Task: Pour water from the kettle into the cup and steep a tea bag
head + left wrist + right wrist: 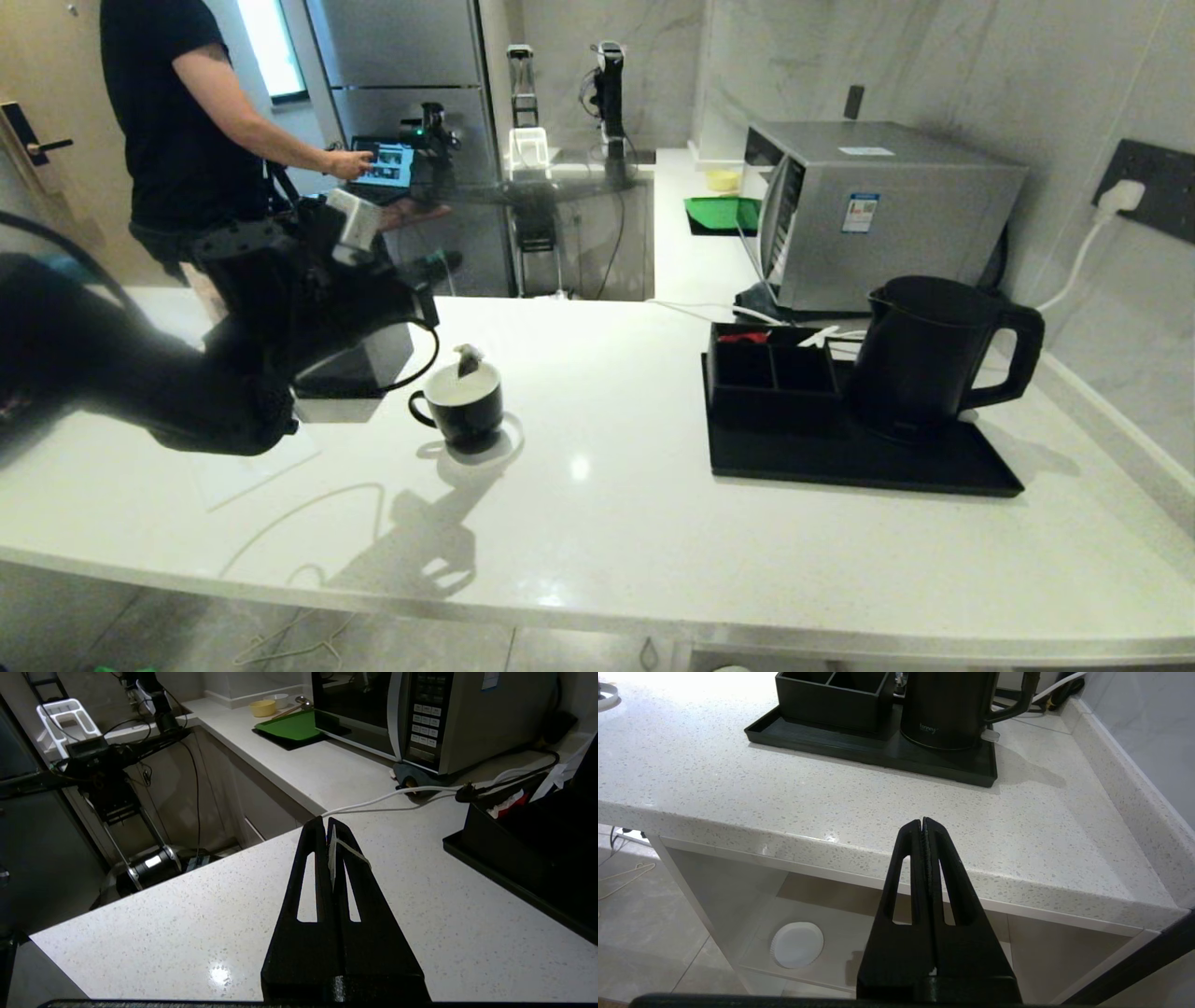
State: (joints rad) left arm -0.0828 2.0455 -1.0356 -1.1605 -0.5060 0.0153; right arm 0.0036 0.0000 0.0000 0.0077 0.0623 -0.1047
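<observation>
The black cup (464,406), white inside, stands on the white counter left of centre. The small dark tea bag (468,359) hangs at the cup's mouth, its lower end near the rim. My left gripper (428,311) hovers just up and left of the cup. In the left wrist view the left gripper (326,822) is shut on a pale tag (331,851), with the string running over one finger. The black kettle (920,359) stands upright on a black tray (840,471) at the right. My right gripper (923,822) is shut and empty, low in front of the counter edge.
A black compartment box (770,369) shares the tray with the kettle. A microwave (878,210) and a white cable (709,313) lie behind it. A grey box (359,369) sits just left of the cup. A person (187,121) stands at the back left.
</observation>
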